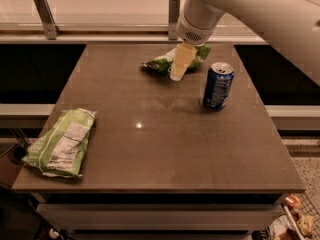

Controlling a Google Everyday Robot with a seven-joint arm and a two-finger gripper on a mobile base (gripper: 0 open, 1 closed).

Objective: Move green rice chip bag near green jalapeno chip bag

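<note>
Firstly, brown table (150,149): square top with four items on or over it.

Green jalapeno chip bag (60,144): pale and flat, white label panel facing up. It lies at the left front corner, overhanging the edge a little.

Green rice chip bag (160,64): darker and crumpled, lying at back centre, well apart from the pale bag.

Gripper (177,74): pale yellow, pointing down in front of the darker bag's right half. Contact cannot be told, but it is wide open.

Blue soda can (218,85): upright, just right of the gripper.

White arm (250,9): enters from the upper right.
</note>
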